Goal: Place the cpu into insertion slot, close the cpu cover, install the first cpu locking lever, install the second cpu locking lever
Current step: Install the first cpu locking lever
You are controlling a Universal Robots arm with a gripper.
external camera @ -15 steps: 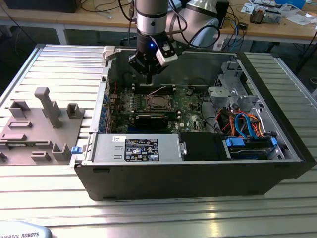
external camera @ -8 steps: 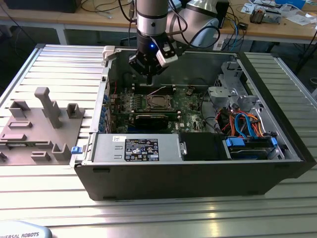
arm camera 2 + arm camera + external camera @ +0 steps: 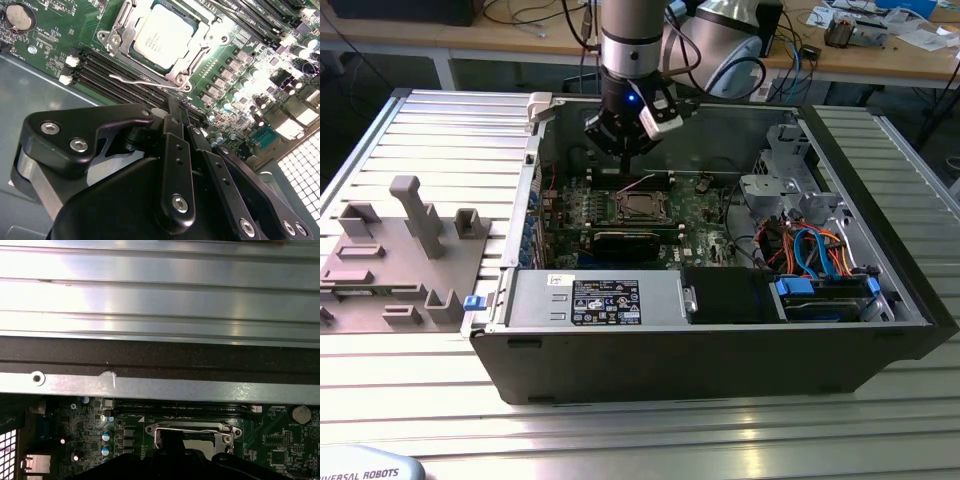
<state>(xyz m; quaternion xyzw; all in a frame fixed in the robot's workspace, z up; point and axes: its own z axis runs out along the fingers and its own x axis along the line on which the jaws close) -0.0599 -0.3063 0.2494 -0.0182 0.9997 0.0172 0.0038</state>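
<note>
Black linkage and fingers of my gripper (image 3: 181, 120) take up the near part of the second wrist view, the fingers (image 3: 173, 145) drawn together with nothing between them; the tips are partly lost against the dark memory slots (image 3: 115, 75). Just beyond, one thin wire locking lever (image 3: 145, 81) stands raised, its free end out over the memory slots. Past it, the cpu (image 3: 162, 35), silver-grey, sits in the insertion slot (image 3: 120, 22) with the cpu cover (image 3: 200, 47) framing it; the far side is cut off. In the first wrist view my own body hides most of the cover (image 3: 192, 430). In the exterior view I hang above the green motherboard (image 3: 570, 205) inside the open computer case (image 3: 720, 350), the socket small and hard to read.
</note>
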